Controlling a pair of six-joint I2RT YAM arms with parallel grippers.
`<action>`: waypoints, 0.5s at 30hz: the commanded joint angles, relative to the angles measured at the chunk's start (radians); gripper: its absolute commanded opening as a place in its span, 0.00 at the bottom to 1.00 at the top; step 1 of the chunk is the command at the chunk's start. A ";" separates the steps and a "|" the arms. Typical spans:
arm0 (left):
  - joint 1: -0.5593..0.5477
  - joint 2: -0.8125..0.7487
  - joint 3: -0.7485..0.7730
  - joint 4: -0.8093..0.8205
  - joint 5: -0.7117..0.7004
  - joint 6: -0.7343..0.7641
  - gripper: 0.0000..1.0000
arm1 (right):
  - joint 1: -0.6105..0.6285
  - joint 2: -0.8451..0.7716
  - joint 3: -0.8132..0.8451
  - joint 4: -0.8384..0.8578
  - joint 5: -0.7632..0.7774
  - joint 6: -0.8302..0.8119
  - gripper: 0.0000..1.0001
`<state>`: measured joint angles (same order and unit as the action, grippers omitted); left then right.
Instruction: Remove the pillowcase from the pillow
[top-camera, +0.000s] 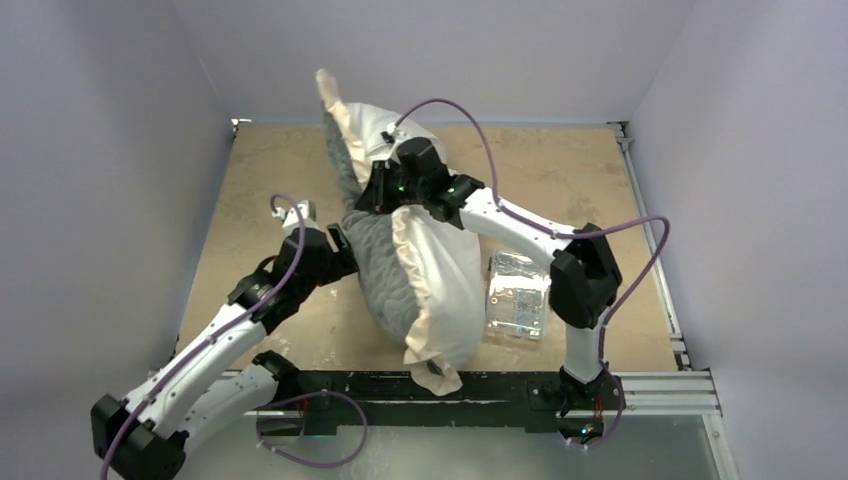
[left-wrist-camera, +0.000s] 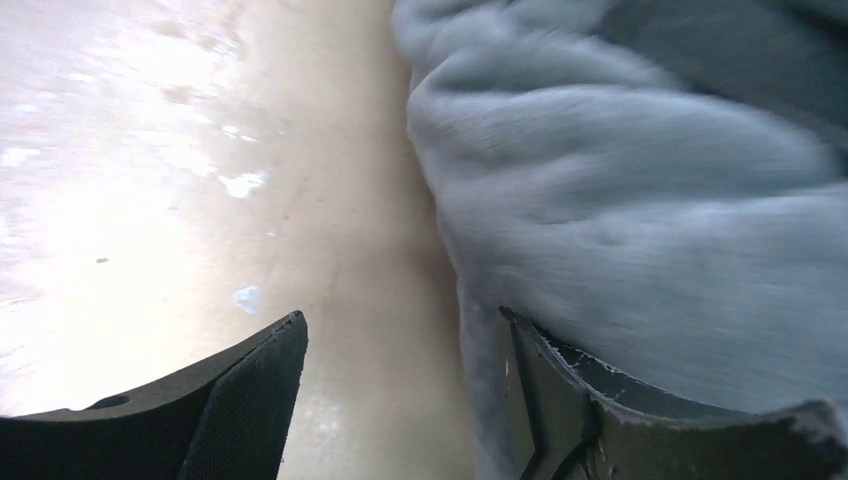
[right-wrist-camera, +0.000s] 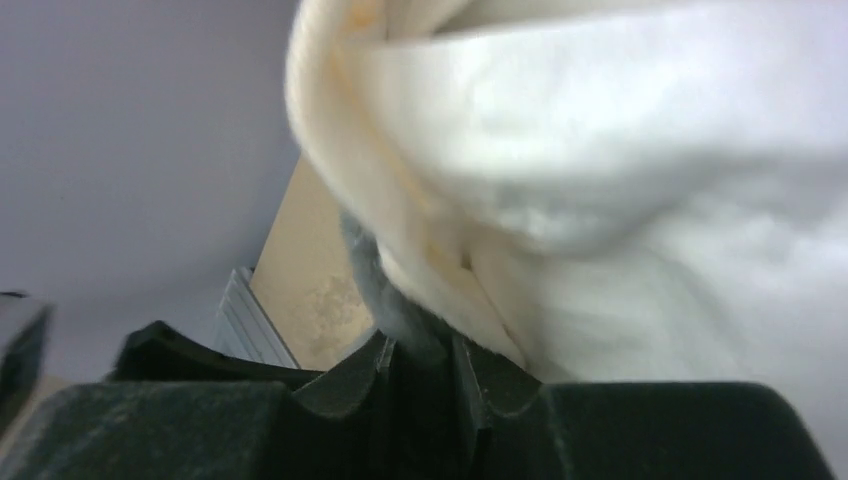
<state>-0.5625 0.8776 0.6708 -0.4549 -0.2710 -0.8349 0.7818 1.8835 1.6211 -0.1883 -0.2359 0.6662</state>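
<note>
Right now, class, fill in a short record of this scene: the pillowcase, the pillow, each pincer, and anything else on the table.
pillowcase: held up on end, grey plush face toward the left arm
pillow: not seen bare; the cover looks stuffed
right pincer: shut on pillowcase, at its frilled upper edge
left pincer: open, touching the grey plush low down
clear box: on the table, right of the pillowcase

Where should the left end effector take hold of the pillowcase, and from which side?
Probably the cream frill at the near bottom corner of the pillowcase, from the left. It is a thin free flap, while the grey face bulges full. The right end effector pinches the top edge; the left end effector is open beside the face.
</note>
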 joint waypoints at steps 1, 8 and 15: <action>0.003 -0.123 0.113 -0.225 -0.159 0.028 0.68 | 0.062 0.095 0.062 -0.093 -0.007 -0.006 0.30; 0.003 -0.204 0.339 -0.402 -0.325 0.109 0.70 | 0.079 0.121 0.234 -0.134 -0.064 -0.009 0.63; 0.003 -0.210 0.433 -0.425 -0.340 0.153 0.73 | 0.074 0.052 0.291 -0.202 -0.026 -0.058 0.92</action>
<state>-0.5625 0.6525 1.0645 -0.8326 -0.5739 -0.7288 0.8722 2.0239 1.8698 -0.3130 -0.3046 0.6636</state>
